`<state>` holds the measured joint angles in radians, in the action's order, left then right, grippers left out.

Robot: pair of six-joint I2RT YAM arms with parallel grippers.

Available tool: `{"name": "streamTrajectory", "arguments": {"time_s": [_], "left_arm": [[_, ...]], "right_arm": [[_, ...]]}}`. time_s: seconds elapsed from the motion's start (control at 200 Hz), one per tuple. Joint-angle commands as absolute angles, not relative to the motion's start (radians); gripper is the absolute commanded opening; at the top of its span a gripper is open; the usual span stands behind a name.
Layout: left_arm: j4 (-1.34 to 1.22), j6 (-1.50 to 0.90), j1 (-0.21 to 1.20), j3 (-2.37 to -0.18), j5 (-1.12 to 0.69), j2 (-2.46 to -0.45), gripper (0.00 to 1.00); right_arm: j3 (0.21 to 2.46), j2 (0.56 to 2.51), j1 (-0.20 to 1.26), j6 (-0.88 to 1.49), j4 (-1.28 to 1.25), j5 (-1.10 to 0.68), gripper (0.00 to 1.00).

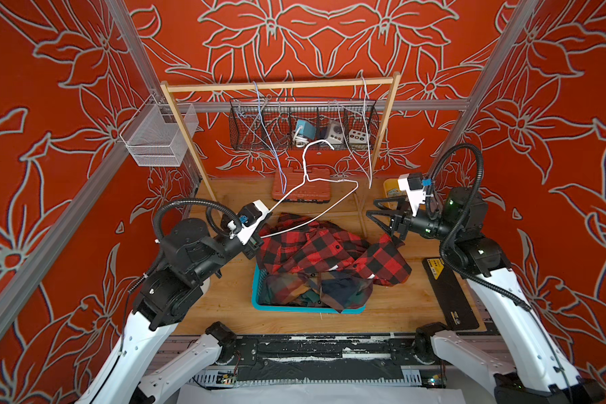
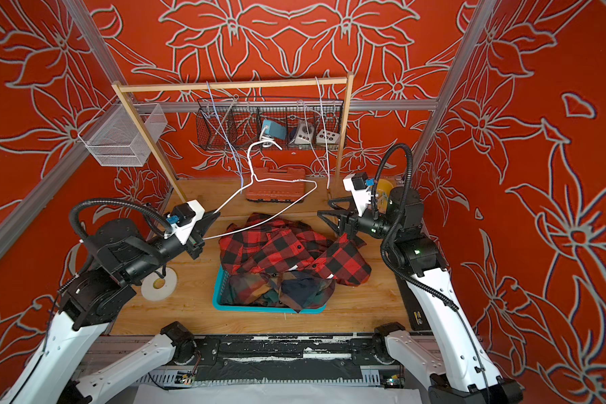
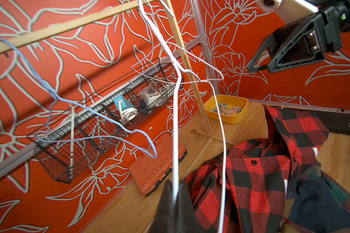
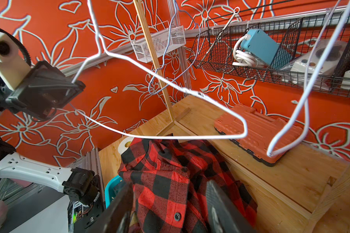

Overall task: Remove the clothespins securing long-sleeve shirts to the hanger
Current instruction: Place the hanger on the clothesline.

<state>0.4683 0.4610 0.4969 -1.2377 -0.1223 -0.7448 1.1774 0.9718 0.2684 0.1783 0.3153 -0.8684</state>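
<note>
1. Left gripper point(image 3: 175, 201) is clamping shut on the bare white hanger point(image 3: 176, 131), holding it over the pile.
2. Right gripper point(image 4: 170, 189) is hovering open, empty, above the red-and-black shirt point(image 4: 162, 171).
3. I'm judging unpinning finished: it and the dark check shirts point(image 1: 294, 290) are lying heaped in the teal basket point(image 1: 308, 310).
4. Only the left wrist view is showing the clothespins point(image 3: 224, 110), in the yellow tray point(image 3: 233, 119).

Hanger wire point(image 4: 190, 138) over shirt pile point(image 4: 162, 181).

White hanger point(image 3: 176, 121) pinched by end effector point(image 3: 175, 182), plaid shirt point(image 3: 251, 181)
</note>
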Motion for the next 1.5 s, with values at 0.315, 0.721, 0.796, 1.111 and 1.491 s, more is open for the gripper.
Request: {"name": "streamTrajectory", "arguments": {"time_s": [0.315, 0.721, 0.796, 1.111, 1.491], "left_arm": [[0.368, 0.374, 0.495, -1.328, -0.016, -0.741, 0.0], [0.262, 0.366, 0.495, -1.335, 0.196, -0.633, 0.0], [0.277, 0.378, 0.495, -1.355, 0.255, -0.624, 0.0], [0.396, 0.385, 0.495, -1.399, 0.557, -0.579, 0.0], [0.485, 0.45, 0.496, -1.403, 0.765, -0.668, 0.0]], "right_arm": [[1.148, 0.974, 0.269, 0.215, 0.319, -0.863, 0.59], [1.144, 0.992, 0.268, 0.231, 0.301, -0.879, 0.59], [1.146, 0.995, 0.268, 0.231, 0.297, -0.882, 0.59], [1.155, 1.005, 0.268, 0.23, 0.291, -0.898, 0.59], [1.148, 1.001, 0.268, 0.239, 0.274, -0.916, 0.59]]}}
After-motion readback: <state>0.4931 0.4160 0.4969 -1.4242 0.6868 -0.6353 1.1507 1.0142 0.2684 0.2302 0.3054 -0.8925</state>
